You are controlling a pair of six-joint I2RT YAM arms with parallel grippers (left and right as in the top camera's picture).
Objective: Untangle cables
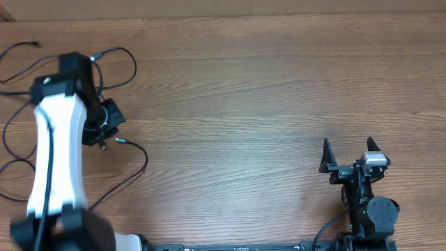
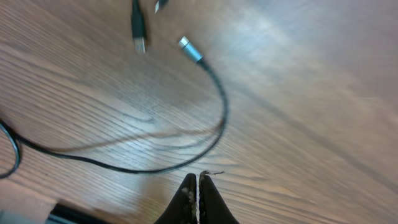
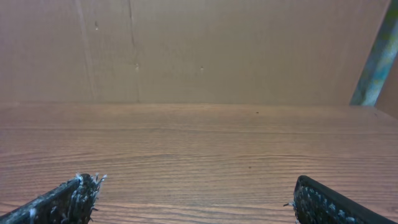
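Observation:
Several thin black cables (image 1: pixel 131 70) loop over the table's left end, round my white left arm (image 1: pixel 54 139). One cable (image 2: pixel 221 118) ends in a silvery plug (image 2: pixel 185 43), which also shows from overhead as the silvery plug (image 1: pixel 120 141). A black plug (image 2: pixel 138 31) lies next to it. My left gripper (image 2: pixel 198 177) hangs well above the wood, shut on nothing, with that cable's curve just beyond its tips. My right gripper (image 1: pixel 350 150) rests far to the right, open, and the right wrist view shows only bare wood between its fingertips (image 3: pixel 81 186).
The table's left edge runs close to the cable loops (image 1: pixel 14 139). A brown wall (image 3: pixel 199 50) stands behind the table's far edge. Both robot bases sit along the near edge, the right base (image 1: pixel 373 216) with thicker black wiring.

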